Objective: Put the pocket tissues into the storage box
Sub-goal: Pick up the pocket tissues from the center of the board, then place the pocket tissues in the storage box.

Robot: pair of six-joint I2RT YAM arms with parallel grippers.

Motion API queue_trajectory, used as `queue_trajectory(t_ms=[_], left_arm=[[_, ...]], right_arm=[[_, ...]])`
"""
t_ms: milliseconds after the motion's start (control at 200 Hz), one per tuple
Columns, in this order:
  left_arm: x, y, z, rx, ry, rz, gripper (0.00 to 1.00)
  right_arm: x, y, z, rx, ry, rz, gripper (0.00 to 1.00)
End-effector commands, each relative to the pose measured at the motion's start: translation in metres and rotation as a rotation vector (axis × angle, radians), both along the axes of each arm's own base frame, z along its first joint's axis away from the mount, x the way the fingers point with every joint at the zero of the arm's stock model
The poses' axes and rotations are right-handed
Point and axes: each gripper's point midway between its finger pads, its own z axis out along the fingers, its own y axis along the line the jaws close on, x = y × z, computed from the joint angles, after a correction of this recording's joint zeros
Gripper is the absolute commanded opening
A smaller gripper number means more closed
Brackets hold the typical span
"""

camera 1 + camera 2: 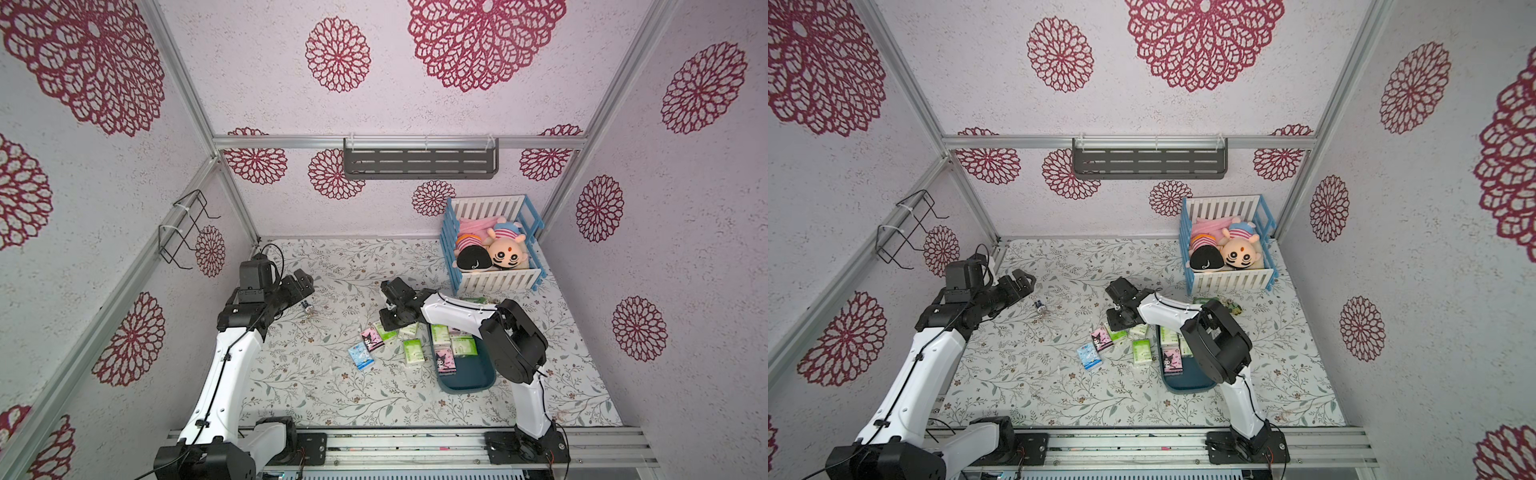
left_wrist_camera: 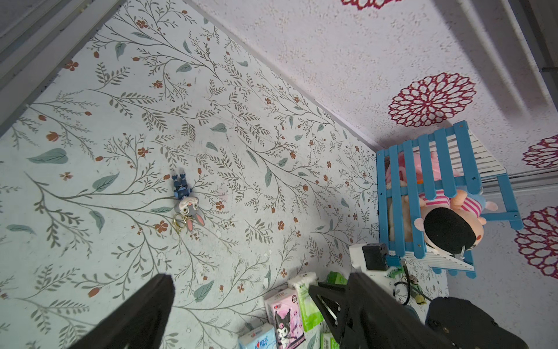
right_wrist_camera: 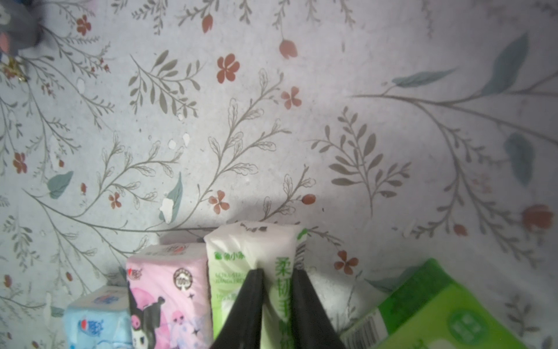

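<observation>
My right gripper [image 3: 277,271] is shut on a green-and-white pack of pocket tissues [image 3: 241,250], pinching its middle. That pack sits beside a pink pack [image 3: 169,287] and a light blue pack [image 3: 96,317] on the table. Another green pack [image 3: 437,308] lies close by. In both top views the right wrist covers the gripped pack, just left of the dark teal storage box [image 1: 465,384]. The box holds green packs [image 1: 440,334] and a pink one [image 1: 445,360]. My left gripper [image 2: 241,288] hangs open and empty at the far left [image 1: 305,282].
A blue-and-white toy crib [image 1: 494,282] with plush dolls stands at the back right. A small bunny keychain [image 1: 306,308] lies near the left gripper. A small toy [image 1: 1231,306] sits in front of the crib. A grey shelf [image 1: 419,164] and a wire rack [image 1: 187,228] hang on the walls.
</observation>
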Motion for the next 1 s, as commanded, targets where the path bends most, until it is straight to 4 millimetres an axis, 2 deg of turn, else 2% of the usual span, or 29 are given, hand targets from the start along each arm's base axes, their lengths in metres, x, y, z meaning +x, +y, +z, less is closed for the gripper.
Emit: queue_trajectory(t_ms=[0, 210, 335, 400, 490, 565, 630, 736, 856, 926, 996], left_arm=[[-0.001, 0.004, 0.008, 0.022, -0.011, 0.002, 0.97], [-0.003, -0.002, 0.018, 0.026, -0.030, -0.008, 0.97], [0.001, -0.020, 0.023, 0.068, -0.047, -0.059, 0.97], [0.004, -0.033, 0.022, 0.076, -0.044, -0.091, 0.97], [0.009, -0.046, 0.022, 0.062, -0.045, -0.114, 0.97], [0.014, -0.057, 0.024, 0.042, -0.064, -0.137, 0.97], [0.017, -0.078, 0.034, 0.027, -0.119, -0.214, 0.97], [0.018, -0.110, 0.054, 0.055, -0.248, -0.317, 0.97], [0.016, -0.136, 0.061, 0.034, -0.323, -0.386, 0.97], [0.015, -0.145, 0.058, 0.039, -0.339, -0.399, 0.97], [0.016, -0.152, 0.053, 0.039, -0.337, -0.412, 0.97]], right_arm=[[0.013, 0.005, 0.014, 0.022, -0.054, -0.023, 0.15], [0.028, 0.002, 0.064, 0.095, -0.175, -0.097, 0.02], [0.031, -0.017, 0.097, 0.169, -0.227, -0.190, 0.00], [0.031, -0.038, 0.115, 0.218, -0.258, -0.271, 0.00], [0.025, -0.082, 0.146, 0.236, -0.323, -0.439, 0.00], [0.011, -0.118, 0.169, 0.279, -0.367, -0.554, 0.00], [-0.004, -0.148, 0.181, 0.319, -0.382, -0.638, 0.00], [-0.040, -0.198, 0.174, 0.323, -0.356, -0.784, 0.00], [-0.085, -0.254, 0.150, 0.297, -0.326, -0.993, 0.00], [-0.102, -0.271, 0.139, 0.355, -0.309, -1.083, 0.00], [-0.109, -0.272, 0.129, 0.440, -0.280, -1.134, 0.00]])
